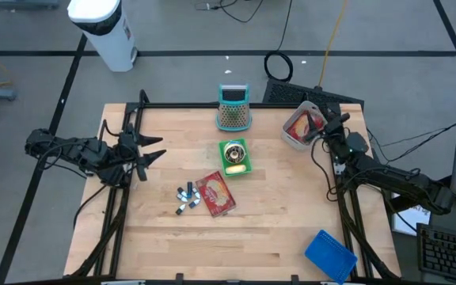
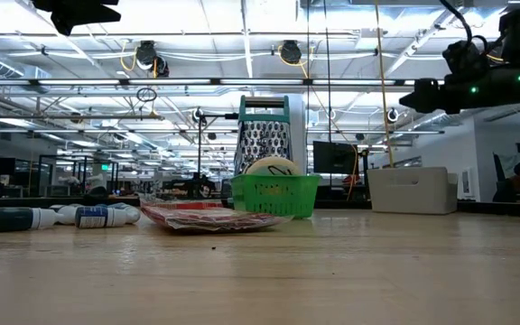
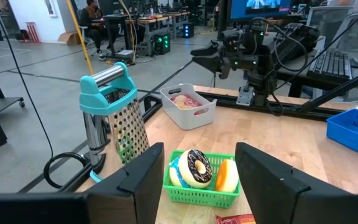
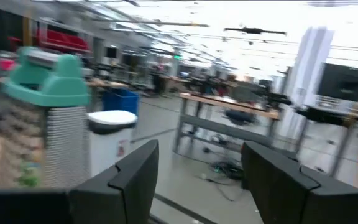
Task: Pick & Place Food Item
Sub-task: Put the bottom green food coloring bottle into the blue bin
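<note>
At the far right corner of the table [image 1: 172, 245], a food item [image 1: 305, 123] with red and pale parts is seen lying inside a white bin [image 1: 295, 139]; in the left wrist view the same bin [image 3: 194, 115] is shown holding something pink and white. The right pincer [image 1: 328, 125] is held raised just beside that bin, at its right rim, and its jaws are seen spread apart with nothing between them in the right wrist view. From this it is judged that the placing step is done or nearly done, the item having been let go into the bin.

At the middle of the table a green basket [image 1: 235, 157] is found, with a chocolate doughnut [image 3: 199, 167], an orange piece and a pale blue piece inside it. These are judged to be possible further items to be moved, though that cannot be settled from the task sentence. A teal-handled grater [image 1: 233, 108] stands behind the basket, a red packet [image 1: 215, 194] lies in front of it, and small blue-capped bottles [image 1: 185, 198] lie just beside the packet. A blue tray [image 1: 330, 255] rests at the near right edge.

The left pincer [image 1: 150, 153] is held at the table's left side, raised, released and empty, facing the basket.
</note>
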`<state>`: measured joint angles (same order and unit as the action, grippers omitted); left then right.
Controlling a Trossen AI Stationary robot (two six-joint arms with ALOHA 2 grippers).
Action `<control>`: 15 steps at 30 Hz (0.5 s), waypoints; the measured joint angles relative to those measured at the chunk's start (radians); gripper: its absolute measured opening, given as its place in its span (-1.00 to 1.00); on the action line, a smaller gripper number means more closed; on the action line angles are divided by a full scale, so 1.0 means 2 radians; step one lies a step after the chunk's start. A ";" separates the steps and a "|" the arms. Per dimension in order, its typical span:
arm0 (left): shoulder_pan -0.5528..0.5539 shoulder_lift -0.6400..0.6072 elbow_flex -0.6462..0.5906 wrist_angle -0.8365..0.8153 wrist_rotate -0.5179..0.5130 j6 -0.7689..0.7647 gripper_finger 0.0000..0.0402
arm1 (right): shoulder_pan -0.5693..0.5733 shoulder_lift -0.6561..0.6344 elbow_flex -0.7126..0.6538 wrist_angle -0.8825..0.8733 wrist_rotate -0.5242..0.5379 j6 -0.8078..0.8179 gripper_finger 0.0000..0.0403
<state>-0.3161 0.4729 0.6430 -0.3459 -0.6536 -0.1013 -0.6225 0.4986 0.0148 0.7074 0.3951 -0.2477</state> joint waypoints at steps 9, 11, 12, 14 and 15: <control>0.000 0.000 0.000 0.000 0.000 0.000 0.03 | 0.017 0.000 0.000 0.018 -0.152 0.152 0.07; 0.000 0.000 0.000 0.000 0.000 0.000 0.02 | 0.021 0.000 0.000 0.026 -0.187 0.182 0.06; 0.000 0.000 0.000 0.000 0.000 0.000 0.01 | 0.024 0.000 0.000 0.029 -0.198 0.190 0.06; 0.000 0.000 0.000 0.000 0.000 0.000 0.00 | 0.029 0.000 0.000 0.032 -0.214 0.202 0.06; 0.000 0.000 0.000 0.000 0.000 0.000 -0.01 | 0.032 0.000 0.000 0.034 -0.218 0.207 0.06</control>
<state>-0.3159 0.4732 0.6430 -0.3462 -0.6537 -0.1013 -0.5587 0.4992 0.0147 0.7747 -0.0408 0.1658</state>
